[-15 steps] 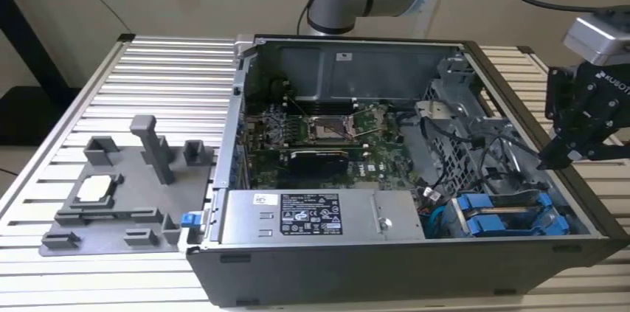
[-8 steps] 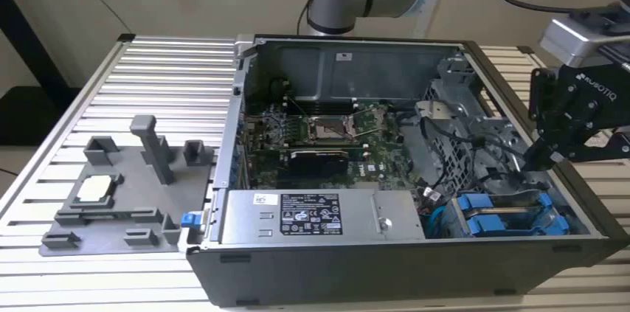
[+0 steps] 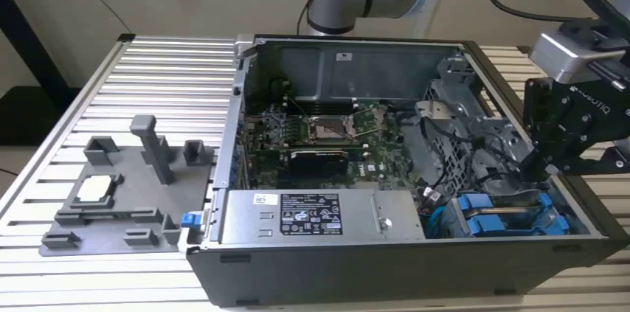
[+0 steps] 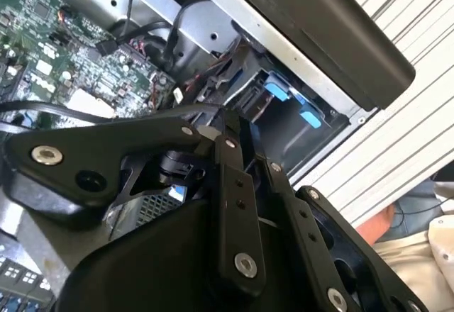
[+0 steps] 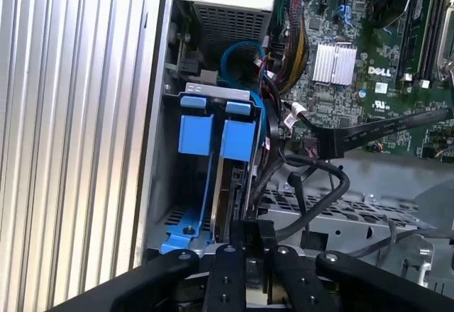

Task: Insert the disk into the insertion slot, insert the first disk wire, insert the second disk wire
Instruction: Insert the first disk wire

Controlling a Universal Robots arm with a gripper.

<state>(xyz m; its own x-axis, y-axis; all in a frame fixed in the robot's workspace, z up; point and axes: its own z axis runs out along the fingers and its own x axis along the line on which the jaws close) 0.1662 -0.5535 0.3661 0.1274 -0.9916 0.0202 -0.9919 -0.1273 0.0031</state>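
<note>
Two blue-framed drives stand side by side in the grey sheet-metal insertion slot (image 5: 152, 184) at the case's front corner, on the exterior view's right. The disk (image 5: 230, 184) is the one whose grey edge runs up to my fingertips; its blue carrier tab (image 5: 238, 139) sits at the slot's mouth. My gripper (image 5: 255, 228) (image 3: 539, 172) (image 4: 237, 133) hangs over the disk's inner end with its fingers (image 5: 245, 235) nearly closed. Whatever lies between them is hidden. A black disk wire (image 5: 323, 177) loops just beside the fingertips.
The other blue-framed drive (image 5: 194, 133) sits next to the disk. Inside the open case are the motherboard (image 3: 330, 131), the power supply (image 3: 315, 216) and a perforated cage (image 5: 355, 209). A grey fixture (image 3: 118, 194) lies on the table. A person's hand (image 4: 397, 220) shows beyond the case.
</note>
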